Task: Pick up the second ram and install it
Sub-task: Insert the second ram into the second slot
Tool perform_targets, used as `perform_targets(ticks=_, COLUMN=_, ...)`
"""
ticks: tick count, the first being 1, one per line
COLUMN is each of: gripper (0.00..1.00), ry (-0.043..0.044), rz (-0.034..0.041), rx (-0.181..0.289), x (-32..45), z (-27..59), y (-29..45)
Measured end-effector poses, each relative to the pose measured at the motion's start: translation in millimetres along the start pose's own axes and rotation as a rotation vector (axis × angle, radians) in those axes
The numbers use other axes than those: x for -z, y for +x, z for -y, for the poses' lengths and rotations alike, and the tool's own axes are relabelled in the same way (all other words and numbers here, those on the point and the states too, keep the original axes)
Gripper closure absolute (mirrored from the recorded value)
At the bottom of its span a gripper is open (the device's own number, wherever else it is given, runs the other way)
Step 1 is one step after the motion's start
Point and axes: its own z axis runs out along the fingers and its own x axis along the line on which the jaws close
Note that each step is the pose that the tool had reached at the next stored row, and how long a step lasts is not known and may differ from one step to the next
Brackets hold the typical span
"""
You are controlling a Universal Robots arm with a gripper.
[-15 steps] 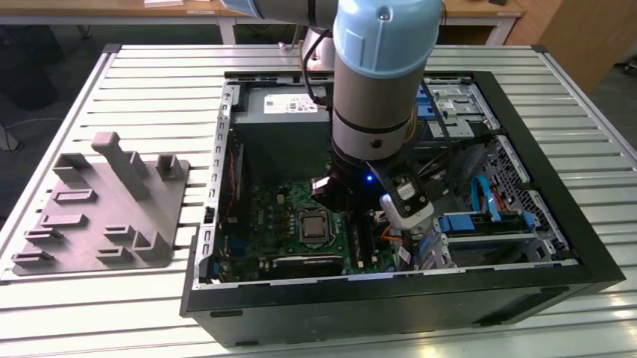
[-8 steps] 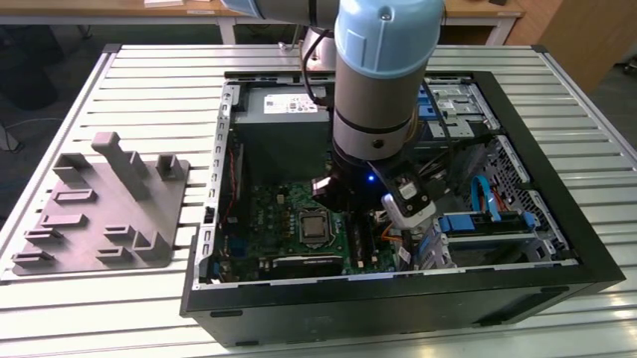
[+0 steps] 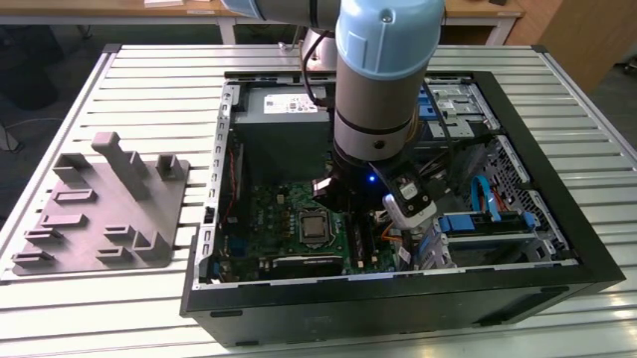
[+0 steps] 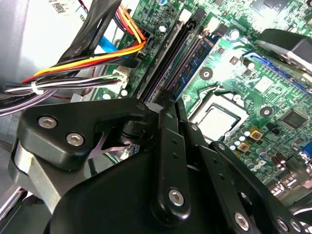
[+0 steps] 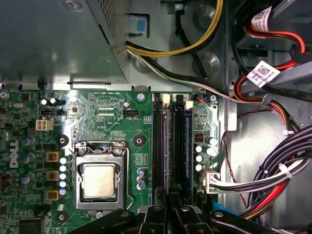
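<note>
My gripper (image 3: 339,200) is down inside the open computer case (image 3: 557,246), over the memory slots beside the CPU socket (image 3: 313,227). The second ram (image 4: 195,58) is a thin dark stick with a blue-green side. It stands on edge in a slot, and its side also shows in the first wrist view (image 5: 187,146). My gripper (image 4: 171,100) has its fingers drawn close together on the stick's near end. In the first wrist view the gripper (image 5: 170,204) sits right over the slot rows. The stick's near end is hidden by the fingers.
A grey slotted plate (image 3: 100,209) with upright posts lies on the slatted table at the exterior view's left. The grey power supply box (image 3: 279,112) sits at the back of the case. Cable bundles (image 5: 273,180) (image 4: 87,63) run close beside the slots. The CPU socket (image 5: 100,180) is beside the slots.
</note>
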Motion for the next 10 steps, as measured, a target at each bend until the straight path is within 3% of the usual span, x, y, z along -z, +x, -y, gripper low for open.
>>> perform_targets(ticks=10, gripper=0.86, ry=-0.0002, rz=0.0001, rx=0.001, x=-0.8, z=-0.7, y=0.1)
